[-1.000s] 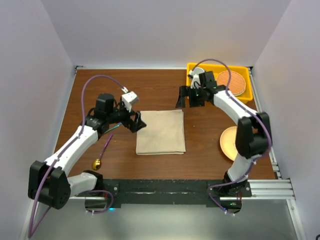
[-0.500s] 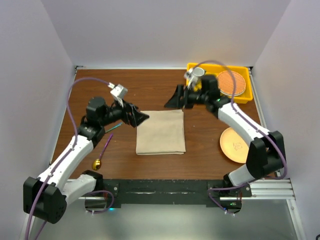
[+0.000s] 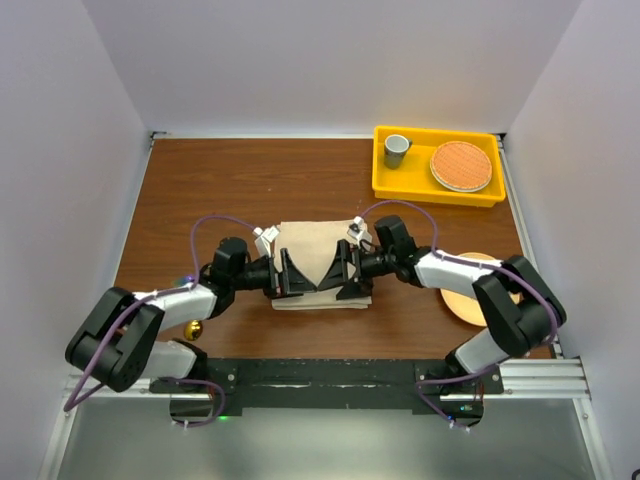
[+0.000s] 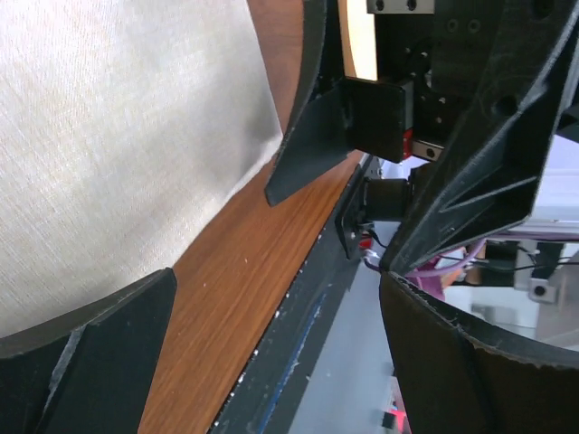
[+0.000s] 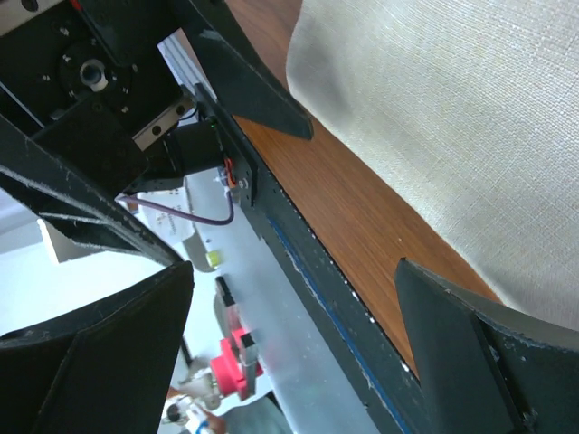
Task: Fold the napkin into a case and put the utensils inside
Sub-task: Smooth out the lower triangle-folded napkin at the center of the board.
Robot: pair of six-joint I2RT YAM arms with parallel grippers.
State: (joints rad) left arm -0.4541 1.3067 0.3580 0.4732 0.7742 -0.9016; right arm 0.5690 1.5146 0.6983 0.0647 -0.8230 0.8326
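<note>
The beige napkin (image 3: pixel 318 246) lies flat as a folded rectangle at the table's middle. My left gripper (image 3: pixel 289 272) and right gripper (image 3: pixel 341 272) are low over its near half, facing each other a short way apart, both open and empty. The left wrist view shows the napkin (image 4: pixel 118 136) at upper left and the left gripper (image 4: pixel 276 353) spread over wood near the cloth's corner. The right wrist view shows the napkin (image 5: pixel 452 108) at upper right and the right gripper (image 5: pixel 289 353) spread wide. The spoon's gold bowl (image 3: pixel 191 328) shows beside the left arm. The fork is hidden.
A yellow tray (image 3: pixel 382 180) at the back right holds a grey cup (image 3: pixel 397 148) and a round orange plate (image 3: pixel 461 165). A peach plate (image 3: pixel 466 302) lies at the right, partly under my right arm. The table's black front rail (image 3: pixel 330 380) runs on the near side of the grippers.
Both arms swung in and down from the napkin's far corners to its near half. The right gripper came away from beside the yellow tray. The grippers now face each other.
</note>
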